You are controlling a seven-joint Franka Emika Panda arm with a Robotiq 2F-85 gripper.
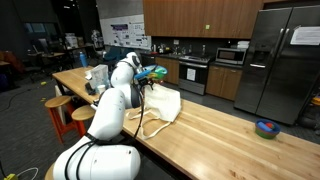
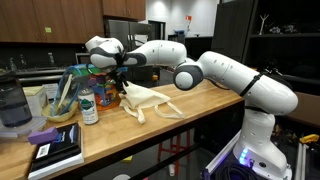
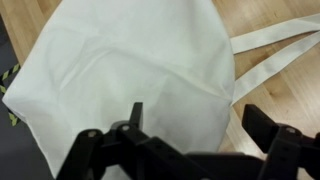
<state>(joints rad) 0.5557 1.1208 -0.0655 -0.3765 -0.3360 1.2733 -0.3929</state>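
A cream cloth tote bag (image 3: 140, 60) lies flat on the wooden counter (image 3: 285, 95), its two straps (image 3: 275, 45) trailing off to one side. In both exterior views the bag (image 1: 160, 103) (image 2: 148, 98) sits under the arm's wrist. My gripper (image 3: 195, 120) hovers just above the bag's edge near the straps, open, with nothing between its black fingers (image 3: 262, 122). In an exterior view the gripper (image 2: 122, 82) points down at the bag's left end.
Beside the bag stand a plastic bottle (image 2: 89, 104), a bowl with utensils (image 2: 62, 100), a blender jug (image 2: 12, 105) and a black book (image 2: 55, 152). A blue bowl (image 1: 266, 128) sits farther along the counter. Wooden stools (image 1: 60, 106) line its edge.
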